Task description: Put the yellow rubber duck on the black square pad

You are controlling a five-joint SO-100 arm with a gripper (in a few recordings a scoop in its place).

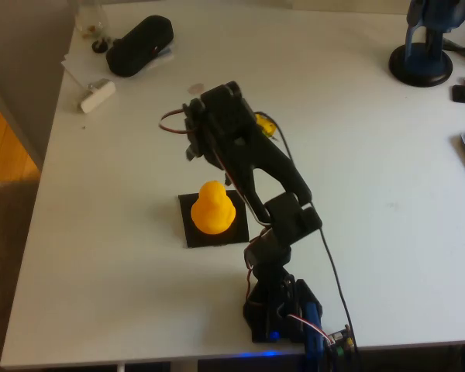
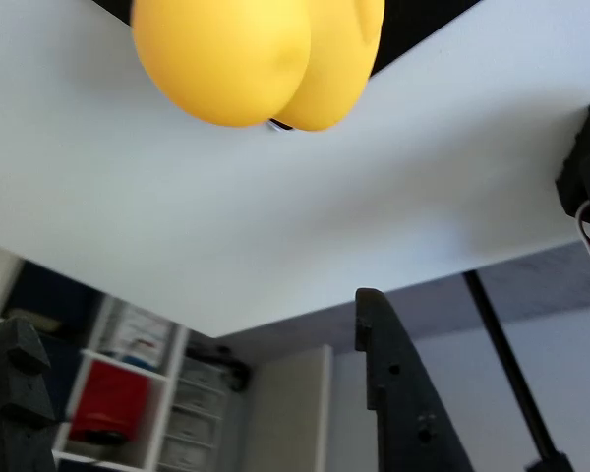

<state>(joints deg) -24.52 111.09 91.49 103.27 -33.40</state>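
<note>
Duck (image 1: pixel 213 209) is sitting on the pad (image 1: pixel 194 232), so that's basically done. My claw (image 2: pixel 197 393) is partly open, holding nothing, just needs to back off.

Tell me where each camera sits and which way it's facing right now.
Overhead view: fixed above the white table, looking down on the yellow rubber duck standing on the black square pad, the whole black arm beside them.
Wrist view: rides on the arm, picture seemingly upside down; its two open fingers frame the bottom, nothing between them.
Shared: the duck, pad and table.
</note>
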